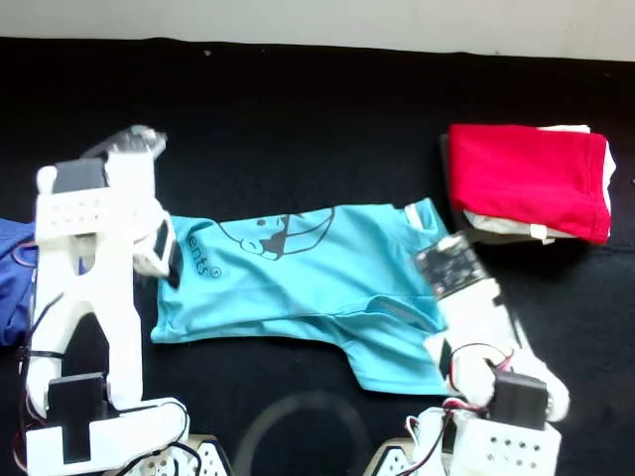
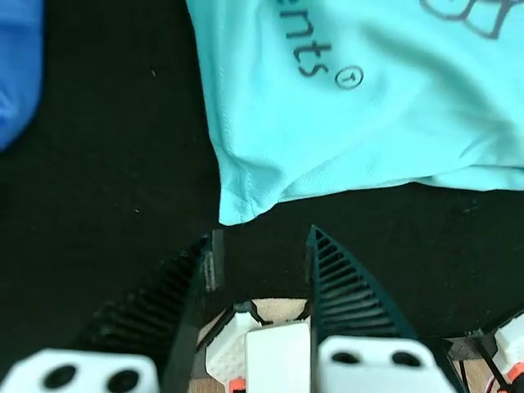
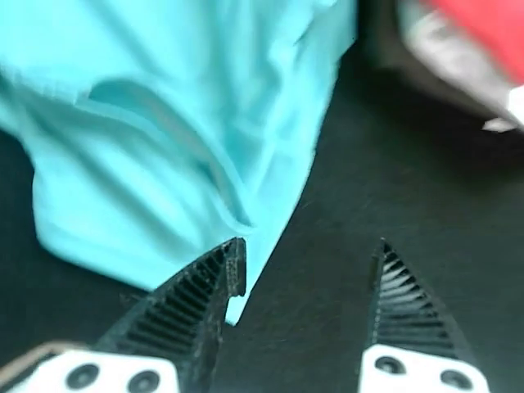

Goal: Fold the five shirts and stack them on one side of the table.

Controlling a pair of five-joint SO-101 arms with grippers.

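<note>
**Two shirts stacked, the teal one next on the tabletop**

We judge the task to be near its midpoint. A folded red shirt (image 1: 526, 174) lies on a folded pale shirt (image 1: 496, 224) near the far edge of the black tabletop (image 1: 298, 109), on the right arm's side. That is the stack so far, and we cannot tell whether the pale layer is one shirt or more.

The teal shirt (image 1: 298, 268) lies spread across the middle of the tabletop. One part nearer the arms is turned or creased, but it is not yet folded. A blue shirt (image 1: 12, 283) is bunched at the edge on the left arm's side and is yet to be folded. By our reckoning, the teal and blue shirts, at the least, remain to be folded and stacked.

The left gripper (image 2: 264, 237) has its fingers spread and holds nothing. It hangs over bare black surface just short of the teal shirt's hem corner. The right gripper (image 3: 310, 246) is also spread and empty, with one finger over the shirt's edge and the other over the tabletop.

As for writing, the teal shirt carries a dark line drawing and a row of dark lettering ending in a small circled mark. A small white tag (image 1: 540, 234) sticks out of the stack, and nothing on it can be read.
</note>
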